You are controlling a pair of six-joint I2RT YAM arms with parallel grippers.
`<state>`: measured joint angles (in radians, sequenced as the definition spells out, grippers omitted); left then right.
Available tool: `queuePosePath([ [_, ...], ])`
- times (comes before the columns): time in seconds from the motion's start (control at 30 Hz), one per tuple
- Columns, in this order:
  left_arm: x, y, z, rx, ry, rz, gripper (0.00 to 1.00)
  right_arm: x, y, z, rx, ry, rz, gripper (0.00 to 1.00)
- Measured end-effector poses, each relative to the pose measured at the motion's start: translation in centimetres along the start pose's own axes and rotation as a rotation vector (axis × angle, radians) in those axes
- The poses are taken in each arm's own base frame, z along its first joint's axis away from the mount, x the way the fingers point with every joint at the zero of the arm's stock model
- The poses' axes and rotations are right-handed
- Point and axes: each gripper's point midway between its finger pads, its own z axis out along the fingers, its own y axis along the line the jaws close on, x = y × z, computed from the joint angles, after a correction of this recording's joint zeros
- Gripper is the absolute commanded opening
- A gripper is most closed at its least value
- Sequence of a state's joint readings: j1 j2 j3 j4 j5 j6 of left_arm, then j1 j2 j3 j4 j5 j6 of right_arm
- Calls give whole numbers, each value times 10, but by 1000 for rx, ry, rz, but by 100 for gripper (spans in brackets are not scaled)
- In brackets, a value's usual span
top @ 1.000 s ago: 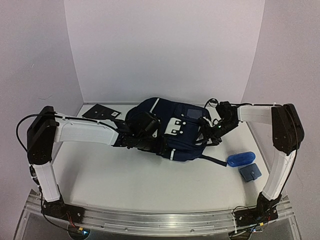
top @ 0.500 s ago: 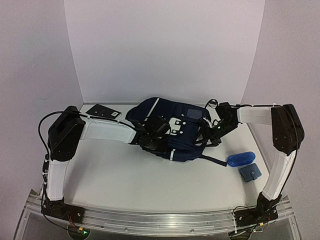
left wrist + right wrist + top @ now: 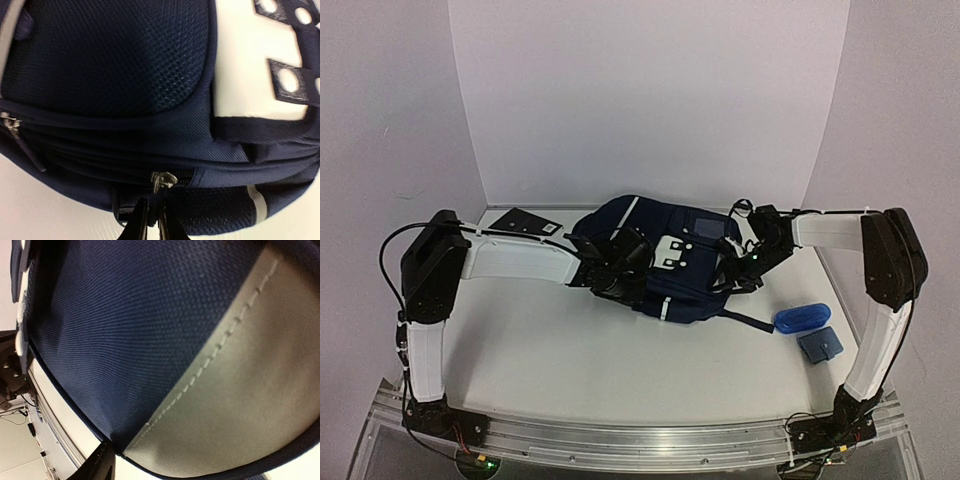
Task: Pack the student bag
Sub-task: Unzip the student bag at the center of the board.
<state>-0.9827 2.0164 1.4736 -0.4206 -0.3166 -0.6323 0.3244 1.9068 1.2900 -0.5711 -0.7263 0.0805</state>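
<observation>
- Left pincer [image 3: 620, 265] has slid slightly leftward along the student bag [image 3: 692, 292] and its fingers have drawn together. The right pincer [image 3: 745, 268] has barely shifted.
- Directly ahead of the left pincer, its fingers are pressed together on the zipper pull [image 3: 161, 179].
- Lying flat on the table [image 3: 620, 350] between both pincers, the bag is navy with white stripes. Its white patch [image 3: 672, 252] with dark dots sits just right of the left pincer.
- Fabric fills the right wrist view and only one finger [image 3: 100, 465] shows, so while that pincer looks open, I cannot tell its spread.
</observation>
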Motion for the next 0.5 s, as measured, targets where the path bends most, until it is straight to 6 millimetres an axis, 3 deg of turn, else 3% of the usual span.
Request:
queuePosePath([
  [0.17, -10, 1, -18, 32, -37, 0, 0, 0, -1, 0, 10, -1, 0, 47],
  [0.5, -6, 19, -17, 44, -26, 2, 0, -1, -6, 0, 40, -5, 1, 36],
])
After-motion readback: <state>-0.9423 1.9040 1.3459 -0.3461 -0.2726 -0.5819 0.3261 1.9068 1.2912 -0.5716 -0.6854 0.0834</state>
